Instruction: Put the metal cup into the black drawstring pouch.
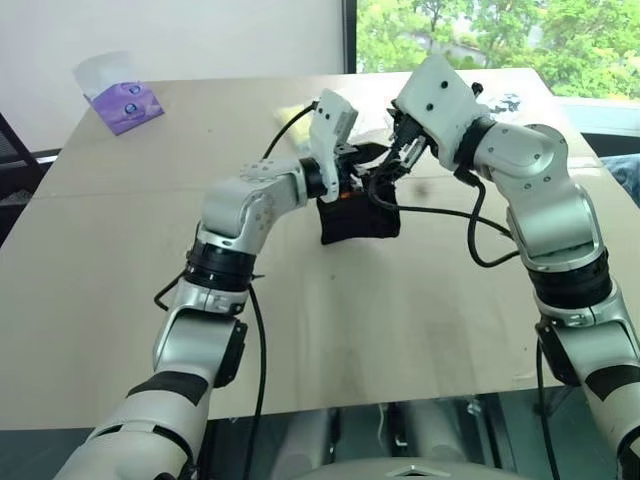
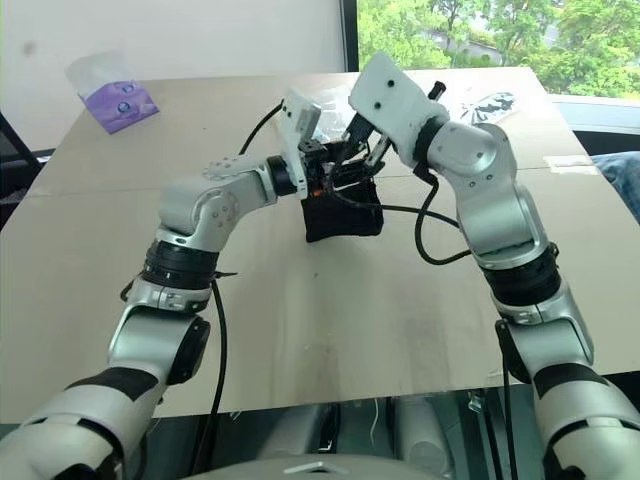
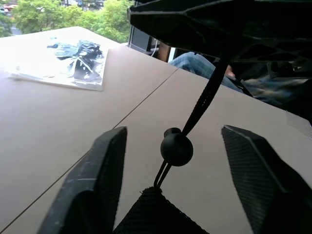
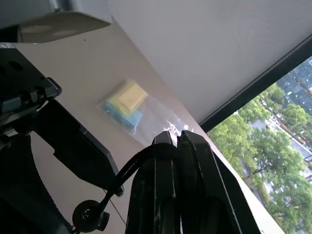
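While our arms meet over the middle of the pale wooden table point(image 1: 400, 330), we hold the black drawstring pouch point(image 1: 357, 220) hanging just above the tabletop. Our right gripper point(image 4: 178, 139) has its fingers pressed together on the drawstring cord point(image 4: 127, 170), which runs down to a round black cord stopper point(image 3: 176, 146). Our left gripper point(image 3: 175, 161) stands with its fingers spread, one on each side of that stopper, not touching it. We cannot tell where the metal cup is. Farther along the table lie a clear bag with yellow and blue sponges point(image 4: 126, 105), a purple tissue pack point(image 1: 125, 103) at the far left, and a clear bag with black contents point(image 3: 73, 58) at the far right. Beyond are a white wall point(image 1: 180, 35) and a window point(image 1: 500, 35) with green trees.
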You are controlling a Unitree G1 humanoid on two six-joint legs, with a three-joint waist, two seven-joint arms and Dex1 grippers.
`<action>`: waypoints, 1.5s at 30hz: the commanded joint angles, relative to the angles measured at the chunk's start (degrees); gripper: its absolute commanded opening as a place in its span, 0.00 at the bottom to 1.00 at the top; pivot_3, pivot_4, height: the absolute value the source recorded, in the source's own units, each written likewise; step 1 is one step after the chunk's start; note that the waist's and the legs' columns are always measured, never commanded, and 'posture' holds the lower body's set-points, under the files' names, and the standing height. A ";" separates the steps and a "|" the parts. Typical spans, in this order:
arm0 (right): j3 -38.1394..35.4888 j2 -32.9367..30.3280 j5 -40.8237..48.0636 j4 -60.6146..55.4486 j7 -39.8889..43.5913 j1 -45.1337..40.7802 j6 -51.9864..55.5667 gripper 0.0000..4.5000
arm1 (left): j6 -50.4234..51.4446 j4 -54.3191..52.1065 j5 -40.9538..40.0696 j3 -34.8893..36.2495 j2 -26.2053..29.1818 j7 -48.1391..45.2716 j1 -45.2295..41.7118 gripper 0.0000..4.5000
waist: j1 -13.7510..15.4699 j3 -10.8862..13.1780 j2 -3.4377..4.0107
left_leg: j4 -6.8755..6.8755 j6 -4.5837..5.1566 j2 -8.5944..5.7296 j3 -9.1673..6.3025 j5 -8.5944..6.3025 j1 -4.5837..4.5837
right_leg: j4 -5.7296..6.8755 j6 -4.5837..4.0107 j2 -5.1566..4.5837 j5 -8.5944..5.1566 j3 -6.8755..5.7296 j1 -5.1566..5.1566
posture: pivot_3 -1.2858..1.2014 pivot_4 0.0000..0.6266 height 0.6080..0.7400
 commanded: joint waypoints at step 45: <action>-42.78 -8.84 35.66 -22.37 4.74 61.10 -9.98 0.98 | -12.33 -28.74 4.35 20.05 4.11 3.09 37.88 1.00 | 0.77 -0.11 0.20 | 0.08 0.09 0.09 0.13 0.01 0.34 | 0.07 0.04 0.08 0.02 0.40 0.28 | 0.52 0.24 1.00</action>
